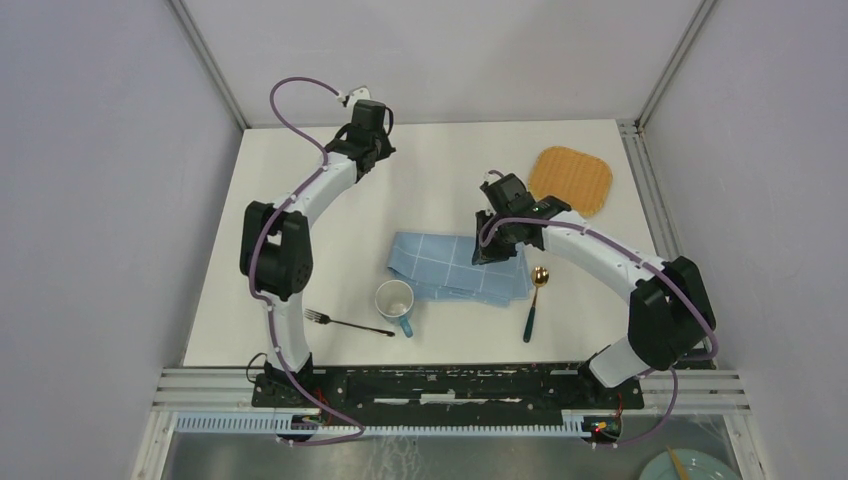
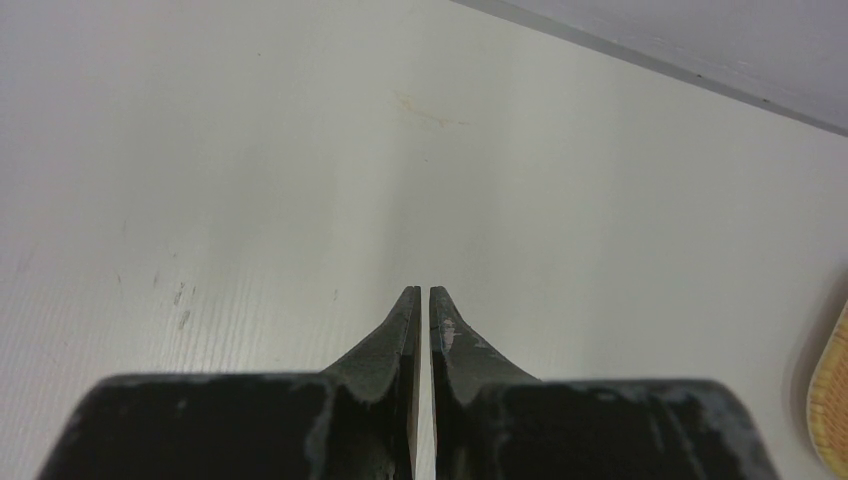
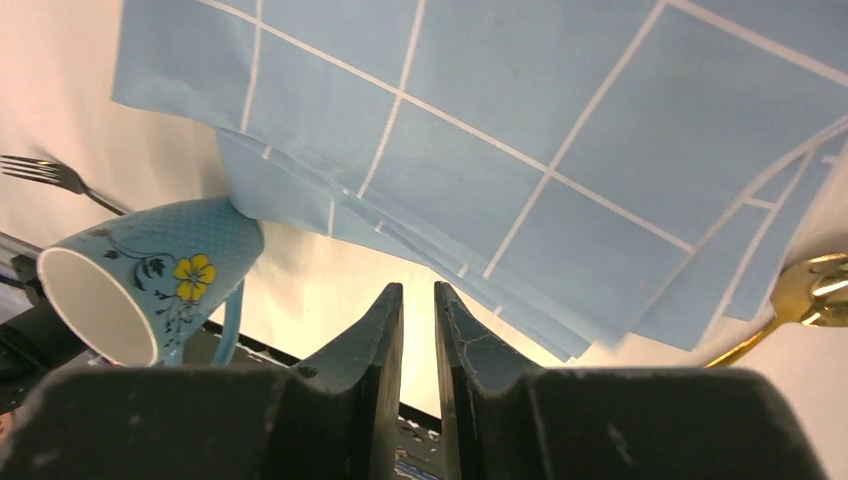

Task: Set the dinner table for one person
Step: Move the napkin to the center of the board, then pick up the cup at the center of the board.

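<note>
The white dinner table (image 1: 430, 160) carries a folded blue checked cloth (image 1: 455, 268) near its middle. My right gripper (image 1: 490, 255) hangs just above the cloth's right part. In the right wrist view its jaws (image 3: 418, 288) stand a narrow gap apart with nothing between them, over the cloth's (image 3: 500, 100) near edge. A blue flowered cup (image 1: 394, 302) stands at the cloth's front left corner. A fork (image 1: 345, 324) lies left of it and a gold spoon (image 1: 535, 300) right of the cloth. My left gripper (image 1: 372, 165) is at the back of the table, a little left of the middle, shut and empty (image 2: 425, 292) over bare tabletop.
An orange woven mat (image 1: 570, 180) lies at the back right; its edge (image 2: 830, 400) shows in the left wrist view. A teal plate (image 1: 690, 465) sits off the table at the bottom right. Walls close in the table at the back and sides.
</note>
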`<state>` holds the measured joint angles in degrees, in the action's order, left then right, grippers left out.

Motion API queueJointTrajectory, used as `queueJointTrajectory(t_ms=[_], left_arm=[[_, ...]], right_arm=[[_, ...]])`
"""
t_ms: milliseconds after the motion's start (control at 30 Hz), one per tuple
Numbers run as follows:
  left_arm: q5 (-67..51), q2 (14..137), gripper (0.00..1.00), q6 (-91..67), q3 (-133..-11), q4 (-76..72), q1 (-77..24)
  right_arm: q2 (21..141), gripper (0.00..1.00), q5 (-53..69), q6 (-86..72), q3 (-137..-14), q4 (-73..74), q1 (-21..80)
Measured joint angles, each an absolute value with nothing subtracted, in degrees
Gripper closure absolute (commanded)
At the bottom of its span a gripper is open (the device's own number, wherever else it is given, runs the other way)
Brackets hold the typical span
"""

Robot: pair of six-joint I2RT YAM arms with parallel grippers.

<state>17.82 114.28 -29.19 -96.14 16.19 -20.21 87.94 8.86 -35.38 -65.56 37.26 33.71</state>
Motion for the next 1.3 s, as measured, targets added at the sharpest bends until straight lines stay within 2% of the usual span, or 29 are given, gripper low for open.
queueJointTrajectory(t_ms=[167, 433, 600, 700, 800, 1300], left_arm=[[17.67, 114.04, 0.87, -29.19, -95.83, 16.16, -20.21], [16.84, 113.95, 0.87, -29.21, -95.18, 16.16, -20.21], [15.99, 113.95, 0.88, -29.21, -95.13, 16.16, -20.21], [15.16, 113.95, 0.93, -29.21, -94.98, 16.19, -20.21], [14.15, 113.95, 0.96, -29.19, -94.74, 16.49, -20.21], [10.17, 112.97, 0.98, -29.17, -90.91, 18.85, -20.21]], right_arm=[[86.08, 0.75, 7.22, -34.39, -62.67, 39.13, 33.71], [74.13, 0.73, 5.48, -35.46, -54.85, 42.96, 33.71], [66.37, 0.67, 4.84, -37.56, -48.93, 43.88, 33.71], [63.66, 0.62, 4.4, -39.33, -45.58, 43.57, 33.71], [62.81, 0.59, 4.21, -41.41, -42.54, 42.26, 33.71], [62.83, 0.56, 0.99, -48.82, -32.71, 28.14, 33.74]])
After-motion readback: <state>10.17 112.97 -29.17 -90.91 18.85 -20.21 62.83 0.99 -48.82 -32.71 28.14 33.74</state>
